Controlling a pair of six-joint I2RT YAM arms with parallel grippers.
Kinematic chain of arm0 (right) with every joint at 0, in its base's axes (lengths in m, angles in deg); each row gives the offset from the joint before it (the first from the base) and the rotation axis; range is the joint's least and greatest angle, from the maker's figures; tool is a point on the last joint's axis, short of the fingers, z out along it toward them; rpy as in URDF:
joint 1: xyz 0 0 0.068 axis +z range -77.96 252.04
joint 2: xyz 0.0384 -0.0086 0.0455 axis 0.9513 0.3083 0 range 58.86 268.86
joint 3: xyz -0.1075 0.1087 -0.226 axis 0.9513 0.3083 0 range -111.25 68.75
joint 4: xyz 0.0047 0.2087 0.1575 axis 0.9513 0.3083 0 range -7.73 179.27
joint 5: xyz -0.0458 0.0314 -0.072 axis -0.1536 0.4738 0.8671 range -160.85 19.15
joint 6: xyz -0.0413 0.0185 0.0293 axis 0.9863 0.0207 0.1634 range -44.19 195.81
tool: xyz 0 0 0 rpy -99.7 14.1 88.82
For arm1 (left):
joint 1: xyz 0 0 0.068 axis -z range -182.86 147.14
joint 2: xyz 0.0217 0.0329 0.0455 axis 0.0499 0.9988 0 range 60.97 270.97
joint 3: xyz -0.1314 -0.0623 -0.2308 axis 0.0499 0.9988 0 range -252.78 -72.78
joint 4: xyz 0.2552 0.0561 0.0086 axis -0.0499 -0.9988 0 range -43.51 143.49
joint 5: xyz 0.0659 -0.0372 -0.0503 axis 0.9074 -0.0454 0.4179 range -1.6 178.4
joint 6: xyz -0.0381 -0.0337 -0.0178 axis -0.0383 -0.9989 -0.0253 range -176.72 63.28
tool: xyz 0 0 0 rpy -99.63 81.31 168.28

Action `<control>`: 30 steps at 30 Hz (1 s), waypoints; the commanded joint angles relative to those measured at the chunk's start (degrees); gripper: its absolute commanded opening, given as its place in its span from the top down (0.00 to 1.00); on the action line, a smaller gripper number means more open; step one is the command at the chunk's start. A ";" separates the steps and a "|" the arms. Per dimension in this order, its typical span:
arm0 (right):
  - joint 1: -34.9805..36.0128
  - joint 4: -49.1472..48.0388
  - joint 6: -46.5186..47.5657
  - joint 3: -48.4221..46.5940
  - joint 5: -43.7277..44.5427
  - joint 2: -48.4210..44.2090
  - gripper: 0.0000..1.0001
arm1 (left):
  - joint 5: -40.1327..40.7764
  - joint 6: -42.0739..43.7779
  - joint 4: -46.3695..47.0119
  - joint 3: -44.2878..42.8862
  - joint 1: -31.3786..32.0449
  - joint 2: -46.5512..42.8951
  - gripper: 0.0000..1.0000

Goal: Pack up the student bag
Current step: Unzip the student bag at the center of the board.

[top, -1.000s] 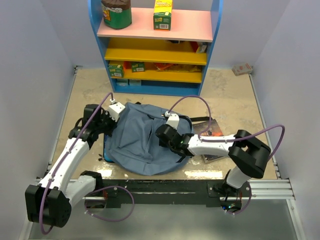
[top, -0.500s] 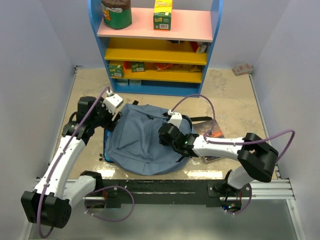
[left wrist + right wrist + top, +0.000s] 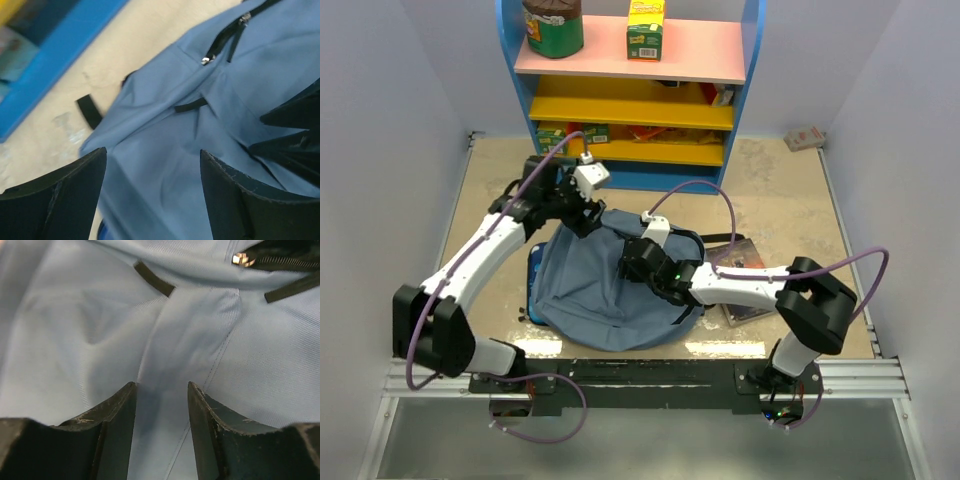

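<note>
Matt woven-cloth student bag [image 3: 588, 295]

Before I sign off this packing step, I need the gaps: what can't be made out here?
Inside of the student bag: every view, its own fabric covers it.
Book: top view, right arm crosses it; cover unreadable.
Dark-blue item at the bag's left edge: top view, mostly under it.
Small box by the far right wall: top view, too small.
</note>
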 commanded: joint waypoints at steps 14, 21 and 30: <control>0.28 -6.76 -3.19 7.06 -1.88 4.21 0.79 | 2.66 5.48 8.40 -3.52 6.32 17.07 0.21; 0.20 -9.14 -4.16 9.70 -3.29 6.32 0.83 | 2.57 7.59 9.27 -3.43 6.59 20.07 0.20; 0.20 -10.37 -4.42 11.19 -4.34 7.38 0.91 | -2.79 12.42 7.17 -5.01 6.59 21.03 0.02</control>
